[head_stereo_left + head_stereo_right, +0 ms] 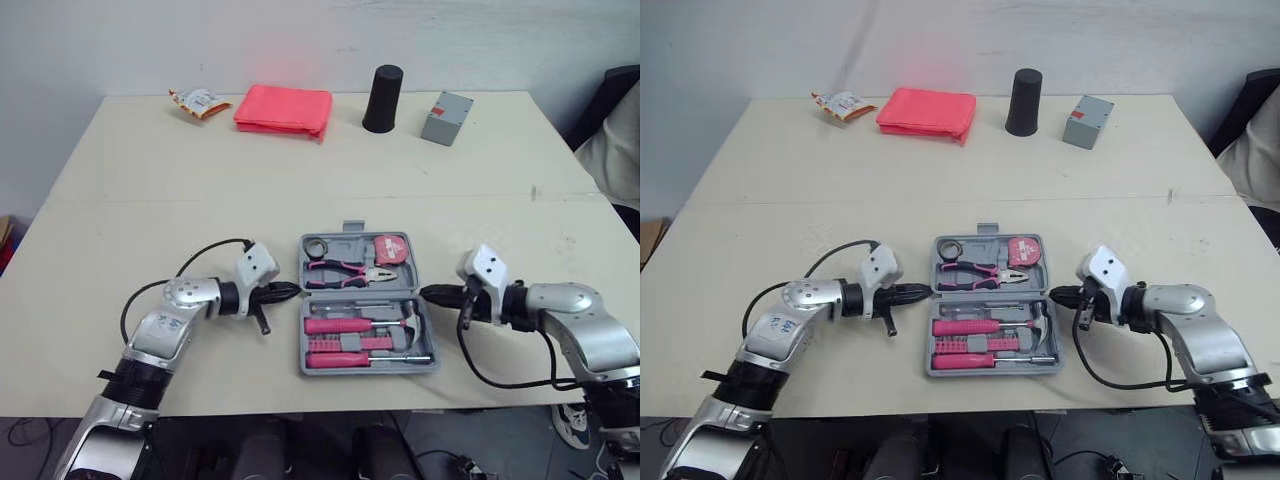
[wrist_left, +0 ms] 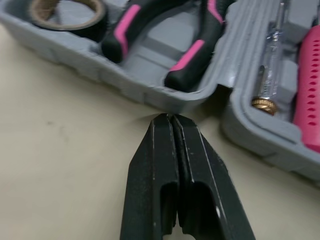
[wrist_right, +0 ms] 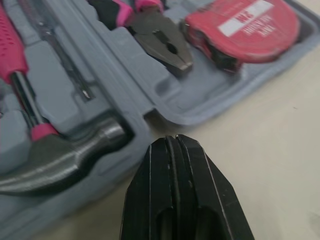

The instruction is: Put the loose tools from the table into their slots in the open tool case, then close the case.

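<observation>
In the lower middle of the frame the open tool case (image 1: 370, 368) is lying flat on the table (image 1: 300, 170), and every slot that can be seen is holding something. This suggests the filling is done and the closing is the step in hand. Its nearer half is cradling a pink screwdriver, a thin clear one, the pink bit set and the hammer (image 1: 412, 318). Level with the fold between the two halves, the left gripper (image 1: 288, 291) is pointing in from the lower left and the right gripper (image 1: 428, 294) from the lower right. Each has its fingers pressed together and is gripping nothing, with its tip just beside the case wall, perhaps touching it. They are probably being set there, narrow and flat, to wedge under one half from both sides and fold it evenly. The farther half is seating the pliers (image 1: 345, 270), the tape roll (image 1: 318, 247) and the red tape measure (image 1: 390, 250). Along the top of the frame a snack packet (image 1: 200, 102), a red cloth (image 1: 284, 108), a black cup (image 1: 383, 98) and a grey box (image 1: 446, 117) are sitting well apart from the work.
</observation>
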Controlling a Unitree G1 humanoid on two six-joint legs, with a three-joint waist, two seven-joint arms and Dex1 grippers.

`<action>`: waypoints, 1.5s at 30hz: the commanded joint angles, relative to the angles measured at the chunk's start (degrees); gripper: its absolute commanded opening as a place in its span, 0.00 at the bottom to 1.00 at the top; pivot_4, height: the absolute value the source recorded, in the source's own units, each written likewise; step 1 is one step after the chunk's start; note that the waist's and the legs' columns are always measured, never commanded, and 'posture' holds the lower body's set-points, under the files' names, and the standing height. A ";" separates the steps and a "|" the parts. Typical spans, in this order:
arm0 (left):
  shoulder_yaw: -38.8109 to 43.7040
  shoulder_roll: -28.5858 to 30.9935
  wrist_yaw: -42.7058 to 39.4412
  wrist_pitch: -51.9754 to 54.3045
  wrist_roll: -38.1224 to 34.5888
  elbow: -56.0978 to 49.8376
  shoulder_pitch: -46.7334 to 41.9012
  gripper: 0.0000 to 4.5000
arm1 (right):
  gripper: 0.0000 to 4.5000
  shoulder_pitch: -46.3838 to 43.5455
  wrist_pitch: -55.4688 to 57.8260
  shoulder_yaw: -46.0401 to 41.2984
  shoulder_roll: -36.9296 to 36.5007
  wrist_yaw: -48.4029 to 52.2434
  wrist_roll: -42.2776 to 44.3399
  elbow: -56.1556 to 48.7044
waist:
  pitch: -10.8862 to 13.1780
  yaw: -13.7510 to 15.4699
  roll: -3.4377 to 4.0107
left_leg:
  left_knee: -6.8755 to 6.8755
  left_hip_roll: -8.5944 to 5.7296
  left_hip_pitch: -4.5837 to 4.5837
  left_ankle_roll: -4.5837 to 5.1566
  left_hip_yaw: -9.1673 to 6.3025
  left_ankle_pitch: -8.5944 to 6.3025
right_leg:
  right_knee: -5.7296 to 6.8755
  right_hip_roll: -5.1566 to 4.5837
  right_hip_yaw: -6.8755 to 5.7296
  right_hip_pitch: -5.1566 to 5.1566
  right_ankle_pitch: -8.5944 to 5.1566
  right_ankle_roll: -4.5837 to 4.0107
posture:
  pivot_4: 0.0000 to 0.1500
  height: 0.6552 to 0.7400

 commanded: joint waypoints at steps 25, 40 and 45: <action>2.87 5.48 -0.78 5.01 1.55 0.98 -2.32 0.00 | 0.01 -3.53 -1.10 -0.57 4.07 0.51 -4.24 2.24 | 0.00 -1.00 0.00 | -0.17 0.02 0.04 -0.19 -0.10 0.24 | 0.19 -0.01 0.03 -0.09 0.00 -0.02 | 1.00 0.95; 0.08 -1.34 1.31 4.51 3.17 2.27 -4.91 0.00 | 0.01 -7.51 -0.69 0.55 6.91 0.24 -4.79 4.47 | 0.00 -0.07 0.00 | -0.07 -0.02 0.02 -0.16 -0.08 0.23 | 0.26 -0.04 0.04 -0.09 0.00 -0.01 | 1.00 0.95; 0.37 -1.11 1.36 5.28 3.55 2.02 -5.12 0.00 | 0.01 -8.03 -0.94 0.57 7.04 0.56 -5.24 5.07 | 0.00 -0.09 0.00 | -0.05 -0.02 0.02 -0.16 -0.06 0.23 | 0.28 -0.04 0.01 -0.10 0.00 -0.01 | 1.00 0.95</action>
